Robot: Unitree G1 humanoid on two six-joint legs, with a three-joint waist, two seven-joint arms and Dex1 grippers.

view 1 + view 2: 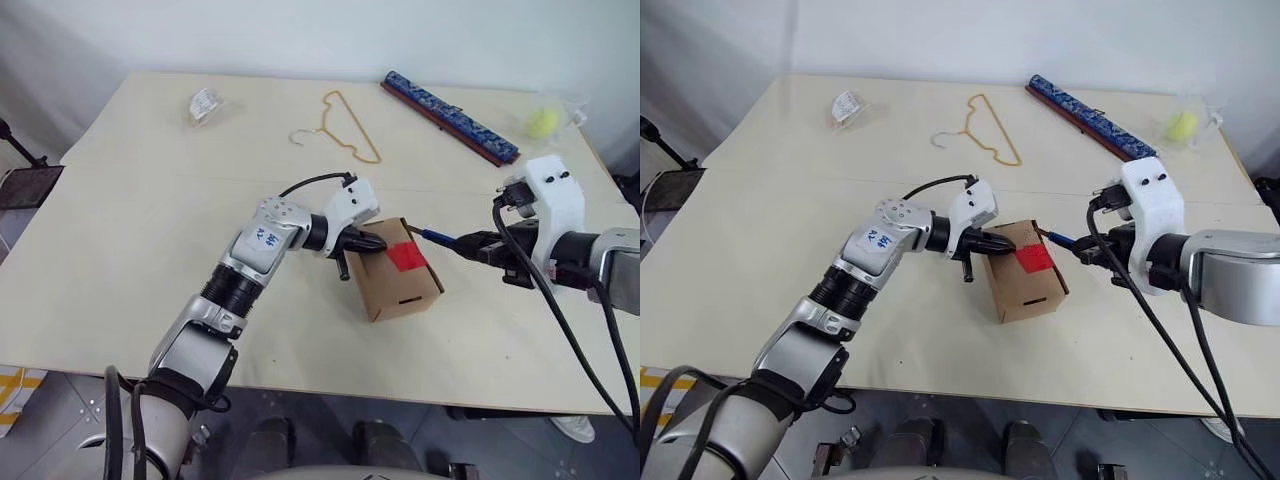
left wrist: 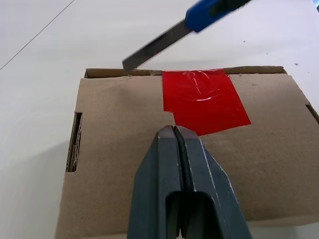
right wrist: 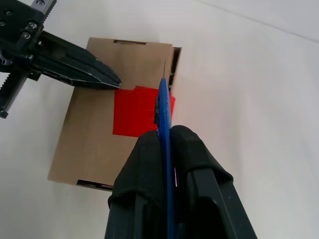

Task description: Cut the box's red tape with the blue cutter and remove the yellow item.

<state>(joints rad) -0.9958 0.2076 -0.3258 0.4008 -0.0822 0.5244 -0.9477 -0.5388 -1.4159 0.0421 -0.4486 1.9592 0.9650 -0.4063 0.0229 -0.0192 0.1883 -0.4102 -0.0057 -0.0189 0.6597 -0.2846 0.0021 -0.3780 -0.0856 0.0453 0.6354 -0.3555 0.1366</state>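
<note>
The two head cameras look forward and down from above the tabletop, taking in its whole width with the box near the middle, and both show the same scene from slightly offset positions. The left wrist camera sits close over the box, facing along the left tool toward the red tape. The right wrist camera looks along the right tool and the blue cutter down onto that same taped face, from slightly farther back.
</note>
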